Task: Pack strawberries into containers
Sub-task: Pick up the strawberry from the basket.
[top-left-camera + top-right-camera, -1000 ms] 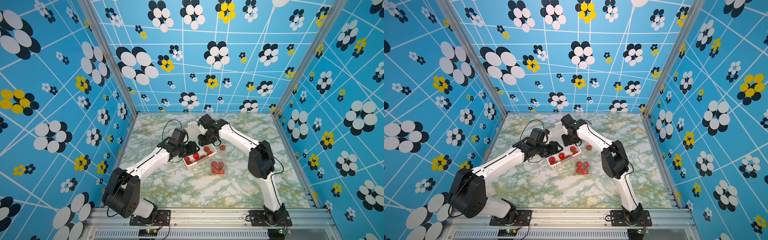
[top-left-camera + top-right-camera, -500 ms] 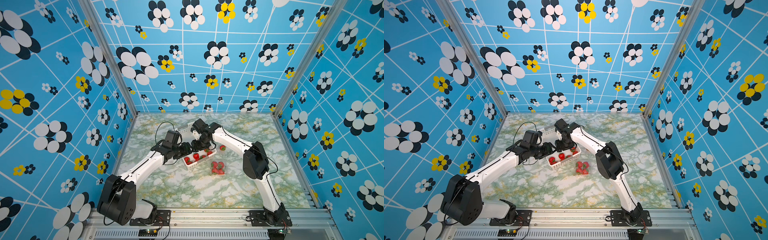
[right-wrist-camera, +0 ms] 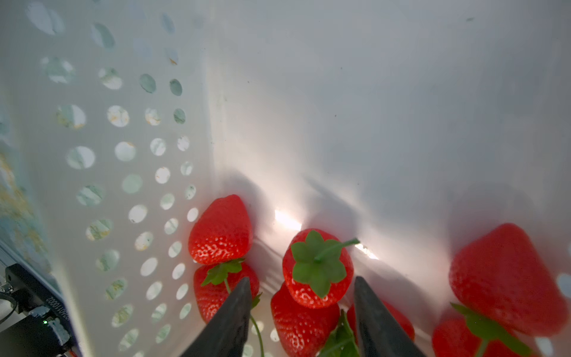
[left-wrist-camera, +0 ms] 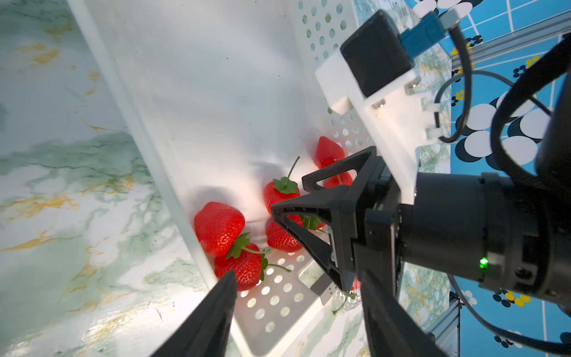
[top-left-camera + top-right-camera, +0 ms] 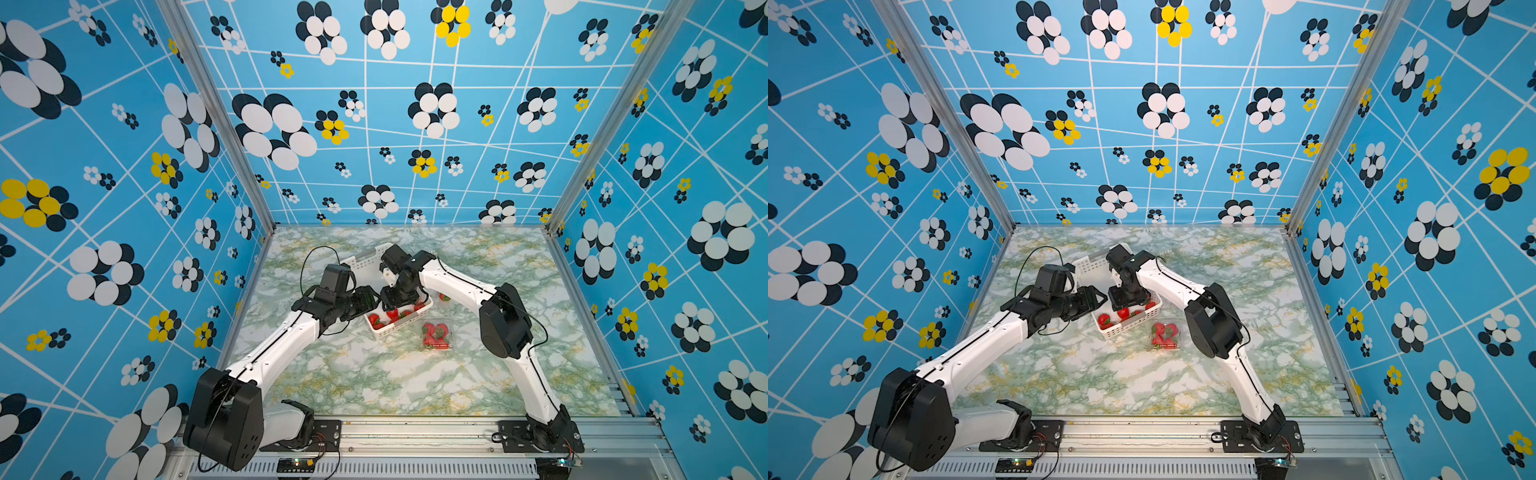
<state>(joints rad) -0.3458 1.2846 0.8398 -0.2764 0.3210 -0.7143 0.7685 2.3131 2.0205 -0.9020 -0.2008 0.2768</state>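
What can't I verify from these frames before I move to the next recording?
- Strawberries in the white perforated basket: full count. The right claw covers some in both top views; the right wrist view's edge cuts others off.
- Clear punnet: lid state and berry count, too small in both top views.
- Lone strawberry beside the right arm: whether a container holds it, too small in a top view.
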